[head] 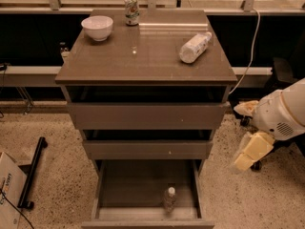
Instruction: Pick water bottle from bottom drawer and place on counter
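Clear ribbed plastic water bottle (169,198) stands upright in grey-brown bottom drawer (128,185), 8 o'clock from cream claw (251,151); claw state: open.

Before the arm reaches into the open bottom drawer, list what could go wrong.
1. The small clear white-capped water bottle stands upright near the front of the shallow grey-brown bottom drawer; a glancing touch may topple it.
2. The cream gripper hangs to the right of the middle drawer's front; swinging in, it might clip that front.
3. On the glossy brown counter, the larger white bottle lies on its side and could roll if bumped.
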Robot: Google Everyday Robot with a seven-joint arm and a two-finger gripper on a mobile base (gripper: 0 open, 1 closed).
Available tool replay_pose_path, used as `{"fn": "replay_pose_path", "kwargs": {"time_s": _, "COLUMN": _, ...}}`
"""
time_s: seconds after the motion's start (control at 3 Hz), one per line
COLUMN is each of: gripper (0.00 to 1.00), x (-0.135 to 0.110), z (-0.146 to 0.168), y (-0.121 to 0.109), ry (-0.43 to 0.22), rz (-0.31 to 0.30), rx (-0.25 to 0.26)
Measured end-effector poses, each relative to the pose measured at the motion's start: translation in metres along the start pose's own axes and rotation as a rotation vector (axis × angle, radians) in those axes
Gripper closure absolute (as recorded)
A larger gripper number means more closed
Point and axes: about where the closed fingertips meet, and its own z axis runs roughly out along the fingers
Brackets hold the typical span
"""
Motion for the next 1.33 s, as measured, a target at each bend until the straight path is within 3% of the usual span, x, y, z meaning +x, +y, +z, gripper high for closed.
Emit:
{"fn": "replay_pose_path", "kwargs": {"time_s": 0.33, "gripper": 0.0, "x": 0.009, "z": 0.052, "y": -0.005, "ry": -0.077, "rz": 0.033, "rx": 0.02}}
{"fn": "replay_pose_path", "kwargs": {"time_s": 0.67, "gripper": 0.0, "x": 0.012, "z": 0.094, "y": -0.012, "ry": -0.133, "rz": 0.032, "rx": 0.007}}
{"fn": "replay_pose_path", "kwargs": {"time_s": 1.0, "gripper": 0.0, "x": 0.02, "z": 0.148, "y": -0.021, "ry": -0.184, "rz": 0.047, "rx": -0.03}}
{"fn": "replay_pose_path", "kwargs": {"time_s": 1.33, "gripper": 0.0, "x": 0.057, "z": 0.21, "y": -0.016, "ry": -0.218, "rz": 0.152, "rx": -0.129}}
